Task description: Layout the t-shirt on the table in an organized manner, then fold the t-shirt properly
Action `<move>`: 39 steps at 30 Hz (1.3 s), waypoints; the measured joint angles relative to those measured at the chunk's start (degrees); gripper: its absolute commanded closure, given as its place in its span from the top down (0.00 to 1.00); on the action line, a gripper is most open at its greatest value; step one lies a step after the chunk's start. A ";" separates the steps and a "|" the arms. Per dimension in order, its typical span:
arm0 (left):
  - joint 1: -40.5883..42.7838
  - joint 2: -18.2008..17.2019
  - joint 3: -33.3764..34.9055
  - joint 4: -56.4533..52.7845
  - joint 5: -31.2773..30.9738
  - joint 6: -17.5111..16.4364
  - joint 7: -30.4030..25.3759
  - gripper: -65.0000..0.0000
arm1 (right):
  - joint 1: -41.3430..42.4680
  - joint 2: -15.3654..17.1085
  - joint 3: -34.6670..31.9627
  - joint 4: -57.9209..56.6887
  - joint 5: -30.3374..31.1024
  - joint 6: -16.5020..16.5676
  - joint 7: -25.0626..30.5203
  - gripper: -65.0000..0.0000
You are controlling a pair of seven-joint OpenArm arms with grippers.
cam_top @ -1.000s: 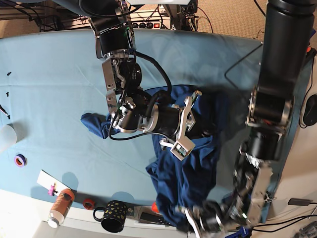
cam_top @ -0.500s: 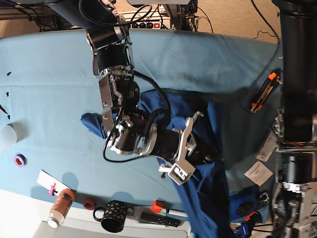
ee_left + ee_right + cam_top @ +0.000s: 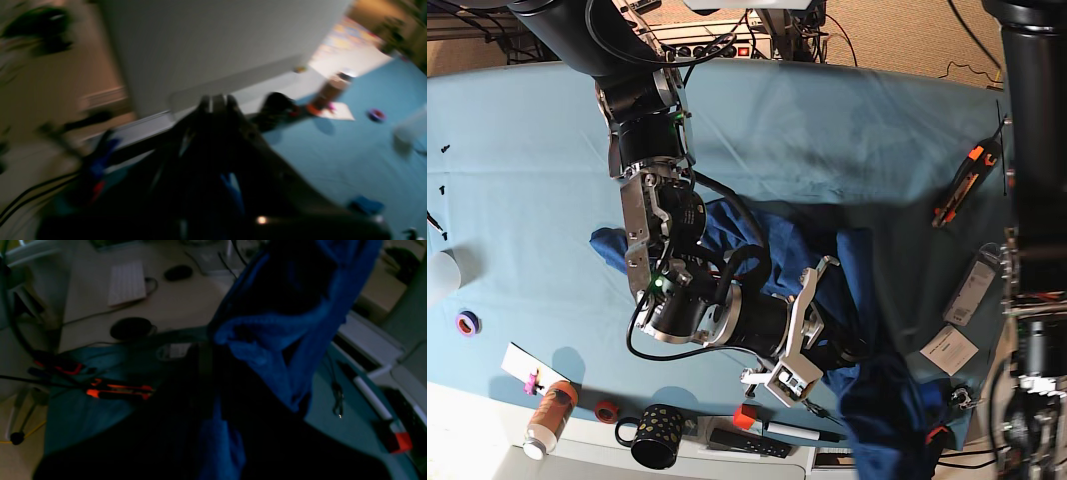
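Spreading under everything is the table (image 3: 537,150), its teal cover bare across the far half and crowded along the near rim. Across its near right part lies the t-shirt (image 3: 757,245), bunched and dark blue, one end trailing toward the left at mid-table and the other lifted into the air at the right. My right arm is held high over the cloth, and my right gripper (image 3: 206,380) is clenched on a fold of the t-shirt; bright blue fabric rises just in front of its camera. My left gripper (image 3: 215,103) is clamped shut too, with dark cloth draped below it, though that view is too blurred for me to tell whether the cloth sits between the jaws. Smaller things line the near rim: a black dotted mug (image 3: 655,436), an orange bottle (image 3: 549,418), a red cube (image 3: 744,417).
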 measured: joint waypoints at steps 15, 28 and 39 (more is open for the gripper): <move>0.02 -0.90 0.26 -0.07 0.76 0.15 -2.73 0.00 | 7.63 0.02 -0.09 0.00 -1.86 -0.20 3.06 0.00; 0.02 -4.70 0.17 -0.13 0.52 0.81 -3.80 0.00 | 16.83 -0.11 -0.11 0.09 -11.93 -5.99 3.76 0.00; 0.02 -2.71 0.24 -0.33 -0.26 0.66 -1.40 0.00 | 10.62 -0.02 7.74 0.09 -30.16 -29.79 2.51 0.00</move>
